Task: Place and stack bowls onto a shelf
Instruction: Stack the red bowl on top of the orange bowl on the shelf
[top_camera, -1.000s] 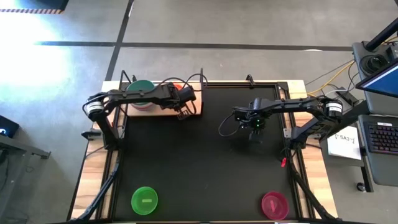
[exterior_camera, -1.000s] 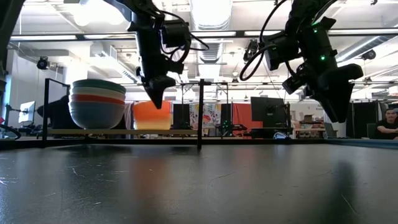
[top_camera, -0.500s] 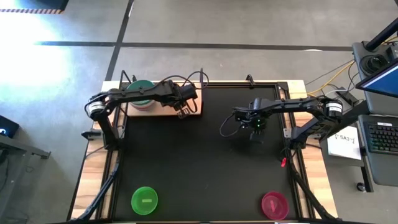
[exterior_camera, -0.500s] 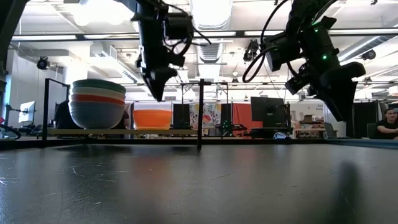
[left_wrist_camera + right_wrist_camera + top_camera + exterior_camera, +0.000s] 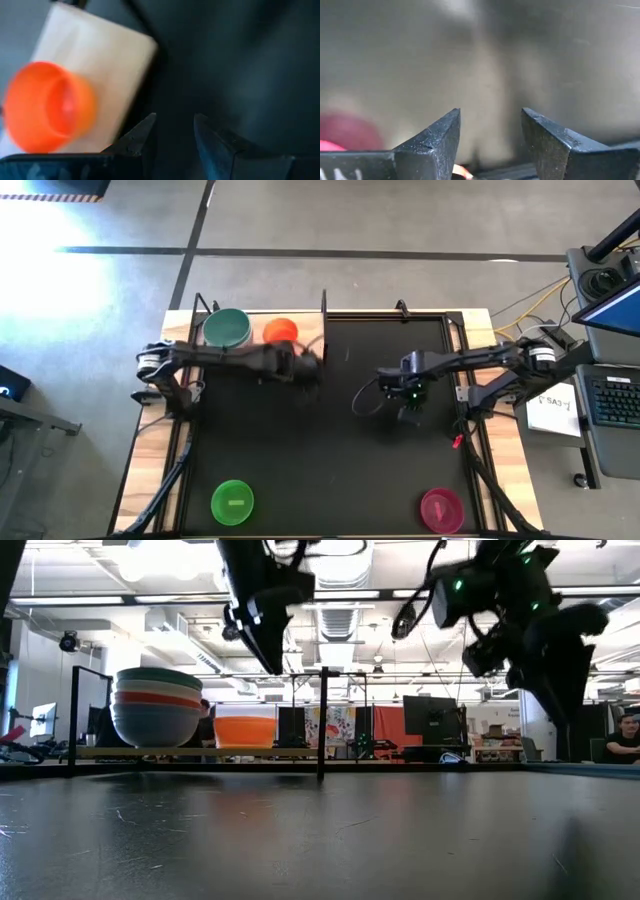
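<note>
Now orange bowl point(image 5: 281, 330) on shelf point(image 5: 107, 85), both grippers empty.

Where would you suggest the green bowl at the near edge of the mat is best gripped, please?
The green bowl seems to sit upright and alone on the black mat, its round rim clear all round. I would come straight down from above and pinch the rim wall, one finger inside, one outside. The left claw, open and empty, is on that side; the magenta bowl suits the right claw.
</note>
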`<state>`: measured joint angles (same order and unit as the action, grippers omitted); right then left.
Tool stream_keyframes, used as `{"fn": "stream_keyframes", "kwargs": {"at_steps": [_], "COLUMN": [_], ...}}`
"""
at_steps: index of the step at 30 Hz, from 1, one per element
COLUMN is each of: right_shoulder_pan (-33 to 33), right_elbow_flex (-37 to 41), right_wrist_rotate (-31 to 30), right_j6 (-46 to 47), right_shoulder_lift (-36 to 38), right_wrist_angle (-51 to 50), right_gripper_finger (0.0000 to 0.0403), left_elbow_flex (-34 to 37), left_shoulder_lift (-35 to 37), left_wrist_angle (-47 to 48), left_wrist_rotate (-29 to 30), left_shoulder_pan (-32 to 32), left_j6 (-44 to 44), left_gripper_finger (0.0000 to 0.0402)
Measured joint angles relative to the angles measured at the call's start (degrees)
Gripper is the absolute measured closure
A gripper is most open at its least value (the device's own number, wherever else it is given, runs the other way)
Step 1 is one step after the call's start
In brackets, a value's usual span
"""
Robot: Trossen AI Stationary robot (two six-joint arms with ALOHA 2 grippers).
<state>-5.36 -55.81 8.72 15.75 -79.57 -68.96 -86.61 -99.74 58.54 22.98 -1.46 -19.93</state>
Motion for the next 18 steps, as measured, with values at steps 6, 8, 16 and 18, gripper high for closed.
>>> {"fn": "stream_keyframes", "kwargs": {"at_steps": [6, 8, 16, 18], "right_shoulder_pan": [9.4, 12.5, 24.7, 28.0], "right_elbow_flex": [0.0, 0.0, 0.0, 0.0], "right_wrist_rotate": [1.0, 0.8, 3.1, 3.3], "right_j6": [13.0, 20.6, 43.5, 48.5], "right_shoulder_lift": [2.2, 2.5, 3.6, 3.7], "right_wrist_angle": [4.4, 5.8, 11.4, 12.3], "right_gripper_finger": [0.0207, 0.0207, 0.0207, 0.0207], "left_elbow_flex": [0.1, 0.1, 0.1, 0.2], "left_shoulder_lift": [-0.1, -0.1, -0.6, -1.0], "left_wrist_angle": [-2.2, -4.0, -10.7, -10.5], "left_wrist_rotate": [0.5, 0.5, 2.3, 4.7], "left_shoulder_pan": [10.2, 13.5, 23.2, 24.8], "left_j6": [-7.7, -8.9, -9.6, -10.7], "left_gripper_finger": [0.029, 0.029, 0.029, 0.029]}}
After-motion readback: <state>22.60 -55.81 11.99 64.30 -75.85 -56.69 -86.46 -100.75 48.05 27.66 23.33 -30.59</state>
